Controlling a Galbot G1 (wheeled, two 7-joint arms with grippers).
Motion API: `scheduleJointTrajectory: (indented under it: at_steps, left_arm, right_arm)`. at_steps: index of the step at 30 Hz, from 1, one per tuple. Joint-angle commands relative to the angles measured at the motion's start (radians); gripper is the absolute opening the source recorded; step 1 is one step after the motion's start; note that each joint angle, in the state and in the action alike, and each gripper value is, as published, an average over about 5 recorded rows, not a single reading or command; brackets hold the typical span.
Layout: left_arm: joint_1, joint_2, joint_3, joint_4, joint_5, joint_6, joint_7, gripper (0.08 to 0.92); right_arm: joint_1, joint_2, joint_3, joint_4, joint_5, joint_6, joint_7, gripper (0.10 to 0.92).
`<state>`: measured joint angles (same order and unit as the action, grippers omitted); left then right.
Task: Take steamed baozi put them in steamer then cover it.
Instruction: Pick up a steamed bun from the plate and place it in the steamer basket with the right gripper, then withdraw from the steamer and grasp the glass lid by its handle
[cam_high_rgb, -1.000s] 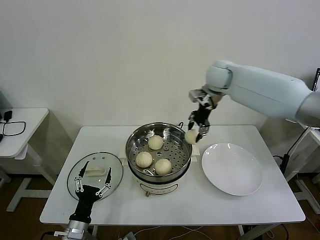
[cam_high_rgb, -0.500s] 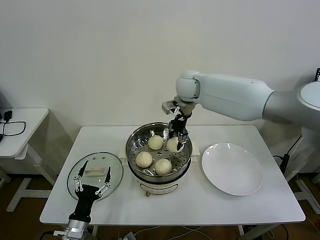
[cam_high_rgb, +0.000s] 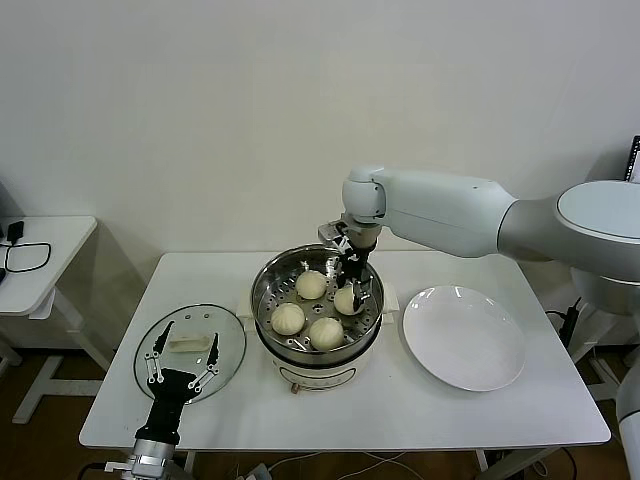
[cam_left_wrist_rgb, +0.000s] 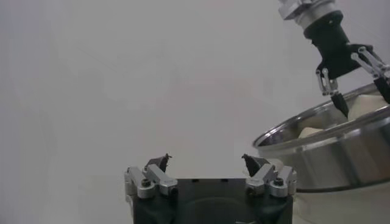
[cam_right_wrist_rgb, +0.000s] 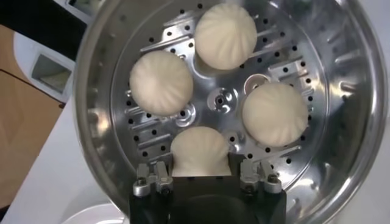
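Note:
The steamer (cam_high_rgb: 266, 292) stands mid-table on a white cooker base. Three baozi (cam_high_rgb: 311, 284) (cam_high_rgb: 288, 318) (cam_high_rgb: 326, 331) lie on its perforated floor. My right gripper (cam_high_rgb: 352, 288) reaches down into the basket and is opening around the fourth baozi (cam_high_rgb: 344, 299), low over the floor on the right side. In the right wrist view this baozi (cam_right_wrist_rgb: 201, 152) sits between my fingers, with the other buns (cam_right_wrist_rgb: 225, 35) (cam_right_wrist_rgb: 161, 82) (cam_right_wrist_rgb: 275, 114) beyond. The glass cover (cam_high_rgb: 232, 338) lies flat at the table's left. My left gripper (cam_high_rgb: 186, 366) is open over its near edge.
A white plate (cam_high_rgb: 464, 337) lies bare to the right of the steamer. A small white side table (cam_high_rgb: 45, 262) stands farther left. The left wrist view shows the steamer wall (cam_left_wrist_rgb: 329, 152) and the right gripper (cam_left_wrist_rgb: 359, 82) over it.
My right gripper carried the baozi left from the steamer's right rim and lowered it into the basket. The left arm has not moved.

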<state>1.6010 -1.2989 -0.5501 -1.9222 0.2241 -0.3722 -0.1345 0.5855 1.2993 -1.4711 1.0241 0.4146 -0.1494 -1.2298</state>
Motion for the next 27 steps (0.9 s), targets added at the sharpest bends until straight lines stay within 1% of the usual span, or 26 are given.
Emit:
scheduleJointTrajectory:
  at_steps: [1,8,13,17,21,23,25,27]
  left_arm:
    - [0.0,0.001,-0.001,0.0,0.0,-0.001,-0.001,0.823]
    - [0.001,0.001,-0.004,0.0,-0.001,-0.001,-0.001,0.823]
    - [0.002,-0.001,-0.003,-0.003,0.0,0.001,0.0,0.823]
    - [0.003,-0.001,-0.005,-0.008,0.0,0.004,-0.001,0.823]
    - [0.003,0.0,-0.007,-0.014,0.002,0.009,-0.001,0.823]
    - [0.002,0.0,-0.006,-0.016,0.003,0.012,-0.001,0.823]
    - [0.001,0.0,-0.006,-0.017,0.01,0.014,-0.003,0.823]
    - [0.0,0.001,-0.006,-0.017,0.019,0.015,-0.006,0.823]
  right_arm:
    - [-0.016,0.011,-0.004,-0.015,-0.032,-0.002,0.005,0.675]
    - [-0.012,0.004,0.001,-0.003,-0.044,0.001,-0.001,0.739]
    - [-0.011,-0.005,0.022,0.016,-0.042,0.003,0.003,0.81]
    - [-0.003,-0.038,0.069,0.054,-0.033,0.01,0.007,0.822]
    - [-0.003,-0.11,0.164,0.111,0.009,0.034,0.04,0.823]
    - [-0.006,-0.16,0.216,0.151,0.055,0.06,0.104,0.823]
    - [-0.013,-0.217,0.258,0.201,0.105,0.101,0.22,0.823]
    - [-0.028,-0.285,0.286,0.261,0.149,0.169,0.419,0.823]
